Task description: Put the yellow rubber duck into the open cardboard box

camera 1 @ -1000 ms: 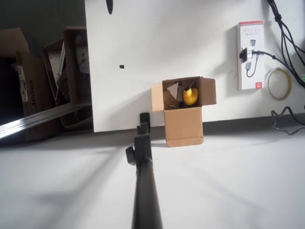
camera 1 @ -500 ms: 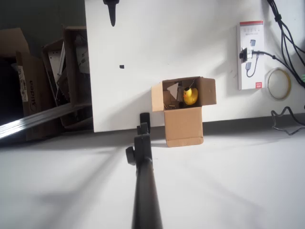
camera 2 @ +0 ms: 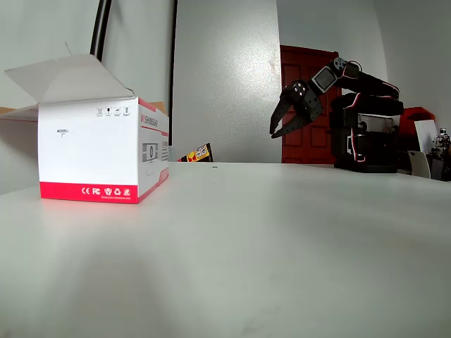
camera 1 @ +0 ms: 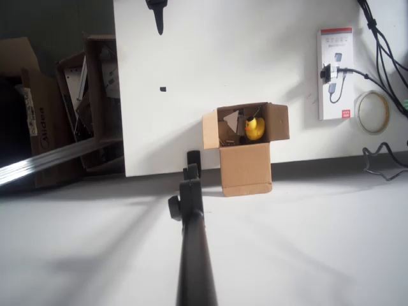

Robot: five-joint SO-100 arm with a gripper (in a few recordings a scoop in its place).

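Note:
The small brown cardboard box [camera 1: 245, 162] stands with its flaps open near the front edge of the white table in the overhead view. The yellow rubber duck [camera 1: 254, 129] lies inside it, on the right side, next to some scraps. My gripper [camera 1: 157, 14] pokes in at the top edge of the overhead view, far behind and to the left of the box. In the fixed view my gripper [camera 2: 277, 131] hangs in the air above the table, pointing down, its jaws shut with nothing between them.
A white carton with a red band [camera 1: 335, 73] [camera 2: 99, 151] lies at the right, with a tape roll [camera 1: 373, 111] and cables beside it. Larger dark cardboard boxes [camera 1: 64, 108] stand off the table's left edge. A black pole [camera 1: 191, 236] rises in the foreground.
In the overhead view the gripper tip has come a little further into the picture and shifted right. The box and the duck have not moved.

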